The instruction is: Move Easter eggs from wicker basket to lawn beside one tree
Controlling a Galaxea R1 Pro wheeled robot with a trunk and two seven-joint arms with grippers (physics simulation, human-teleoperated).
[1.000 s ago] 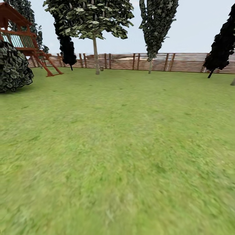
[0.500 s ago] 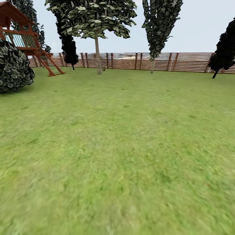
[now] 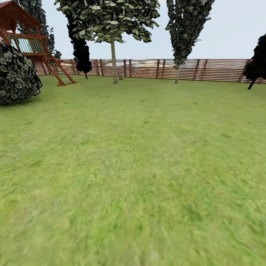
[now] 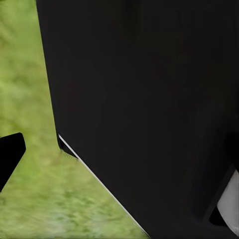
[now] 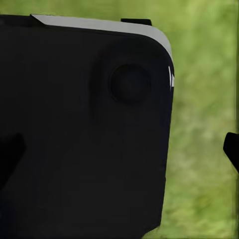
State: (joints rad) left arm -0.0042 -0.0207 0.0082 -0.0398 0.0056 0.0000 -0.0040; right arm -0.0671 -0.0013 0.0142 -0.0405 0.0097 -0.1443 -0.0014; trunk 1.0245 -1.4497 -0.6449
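The lawn (image 3: pixel 140 166) spreads wide and green ahead of me in the head view. A tree (image 3: pixel 114 64) with a pale straight trunk and a leafy crown stands far off before the fence. A small brownish thing (image 3: pixel 120 77) sits at its foot, too small to identify. The Easter eggs and the wicker basket are not recognisable here. My left gripper (image 4: pixel 119 154) faces a black panel of my own body, with one dark fingertip (image 4: pixel 10 157) at the frame's edge. My right gripper (image 5: pixel 119 149) stands open and empty, its fingertips (image 5: pixel 232 149) far apart, mostly over a black panel of my own body, with grass at the right.
A brown slatted fence (image 3: pixel 207 70) closes the far side of the garden. A rounded dark bush (image 3: pixel 16 77) and a red wooden playset (image 3: pixel 33 44) stand at the left. Slim dark columnar trees (image 3: pixel 184 33) rise along the fence, with another dark tree (image 3: pixel 256 62) at the right.
The whole head picture has slid a little to the right, so the camera has turned left. Nothing in the garden itself has moved.
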